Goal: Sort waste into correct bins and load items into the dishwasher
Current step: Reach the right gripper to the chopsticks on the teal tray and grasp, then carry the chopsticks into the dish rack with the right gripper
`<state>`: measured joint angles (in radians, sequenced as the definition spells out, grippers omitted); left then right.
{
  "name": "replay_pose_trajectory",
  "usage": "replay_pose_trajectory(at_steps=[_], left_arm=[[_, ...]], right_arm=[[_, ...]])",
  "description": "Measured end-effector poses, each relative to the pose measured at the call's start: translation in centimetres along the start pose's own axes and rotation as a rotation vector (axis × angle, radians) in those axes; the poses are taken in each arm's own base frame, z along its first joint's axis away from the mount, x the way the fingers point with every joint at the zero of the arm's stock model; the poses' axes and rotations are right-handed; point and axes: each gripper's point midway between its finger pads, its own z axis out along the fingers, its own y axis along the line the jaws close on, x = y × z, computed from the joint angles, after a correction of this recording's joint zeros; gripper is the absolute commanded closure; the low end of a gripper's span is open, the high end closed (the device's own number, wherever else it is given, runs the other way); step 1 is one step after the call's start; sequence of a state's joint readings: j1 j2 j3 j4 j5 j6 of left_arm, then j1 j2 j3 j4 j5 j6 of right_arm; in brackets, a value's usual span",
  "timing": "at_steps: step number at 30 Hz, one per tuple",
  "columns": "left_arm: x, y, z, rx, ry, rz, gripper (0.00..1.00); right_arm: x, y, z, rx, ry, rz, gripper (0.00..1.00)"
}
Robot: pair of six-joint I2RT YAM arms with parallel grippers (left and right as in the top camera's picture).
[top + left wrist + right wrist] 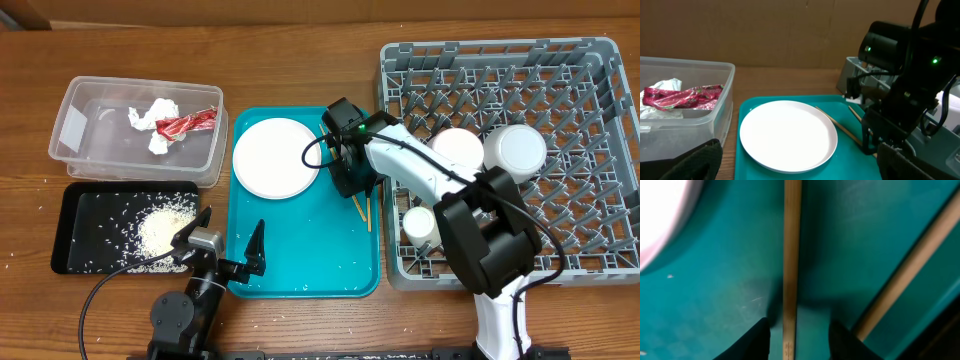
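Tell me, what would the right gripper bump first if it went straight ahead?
Probably the wooden chopstick between the right gripper's open fingers, with the teal tray just beneath; depth is hard to judge.

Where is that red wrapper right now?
Overhead view, far left: the red wrapper lies inside the clear tub, touching the crumpled tissue, just behind the black tray.

right arm (pixel 420 170) covers most of both chopsticks (pixel 368 215) overhead; right wrist view crops them and the blurred plate (pixel 660 215).
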<state>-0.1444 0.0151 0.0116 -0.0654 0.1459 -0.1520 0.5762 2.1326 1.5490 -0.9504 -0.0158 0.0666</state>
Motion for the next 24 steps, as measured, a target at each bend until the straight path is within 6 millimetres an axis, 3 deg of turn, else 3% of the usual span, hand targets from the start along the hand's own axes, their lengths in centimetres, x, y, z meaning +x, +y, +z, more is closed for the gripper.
replay_pose_trajectory(at_steps=[5, 13, 16, 19, 22, 24], left_arm=[[0.0, 0.0, 0.0, 0.000, 0.000, 0.000, 0.00], [0.0, 0.0, 0.0, 0.000, 0.000, 0.000, 0.00], [0.0, 0.0, 0.0, 0.000, 0.000, 0.000, 0.00], [0.0, 0.0, 0.0, 0.000, 0.000, 0.000, 0.00], [0.0, 0.0, 0.0, 0.000, 0.000, 0.000, 0.00], [0.0, 0.0, 0.0, 0.000, 0.000, 0.000, 0.00]], right_arm=[[-0.1, 0.1, 0.1, -0.004, -0.001, -0.005, 0.96], [-0.5, 0.1, -1.0, -0.004, -0.006, 0.074, 0.96], [-2.4, 0.0, -5.0, -0.024, -0.112, 0.125, 0.96], [-3.9, -1.0, -11.6, -0.032, -0.272, 0.172, 0.96], [-3.6, -3.5, -16.0, 0.016, -0.355, 0.240, 0.96], [-3.0, -5.9, -17.5, 0.056, -0.376, 0.295, 0.96]])
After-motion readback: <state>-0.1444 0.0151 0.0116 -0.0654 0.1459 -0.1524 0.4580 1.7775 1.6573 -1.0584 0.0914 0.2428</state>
